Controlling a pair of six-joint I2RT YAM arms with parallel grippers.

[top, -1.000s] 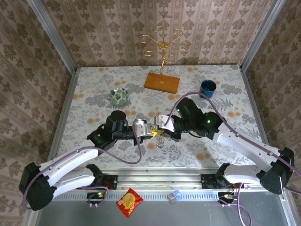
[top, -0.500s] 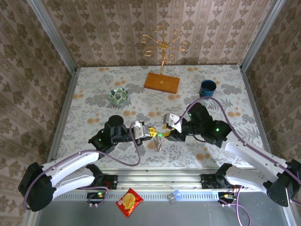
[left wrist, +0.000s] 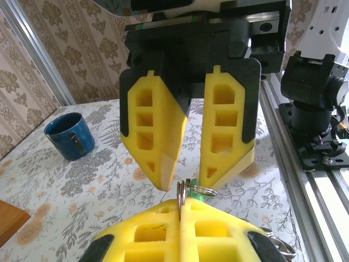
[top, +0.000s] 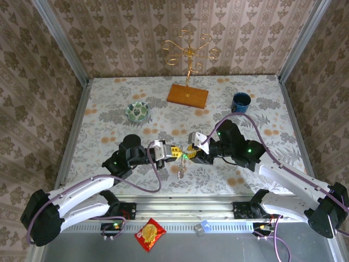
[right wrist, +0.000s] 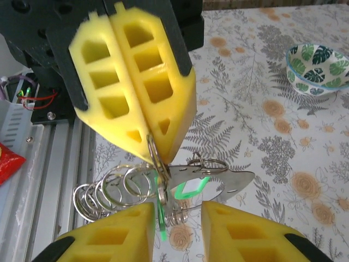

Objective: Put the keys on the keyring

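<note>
My left gripper (top: 173, 152) is shut on the edge of the keyring (left wrist: 180, 192), a thin grey metal ring (right wrist: 154, 154) held edge-on above the table. A bright green key (right wrist: 188, 191), a flat silvery piece (right wrist: 226, 182) and a string of linked silver rings (right wrist: 109, 191) hang from it. The hanging bunch (top: 181, 167) dangles between the two grippers. My right gripper (top: 191, 155) faces the left one, tip to tip. Its yellow fingers (right wrist: 112, 240) stand open on either side of the green key, with a gap to each.
A blue mug (top: 240, 101) stands at the back right and a green-white bowl (top: 138, 112) at the back left. A gold wire stand on a wooden base (top: 187, 95) is at the back centre. A red snack packet (top: 150, 234) lies beyond the front rail.
The right gripper has gone from shut to open and drawn back slightly to the right. The left gripper keeps its hold, and the bunch now hangs lower between them.
</note>
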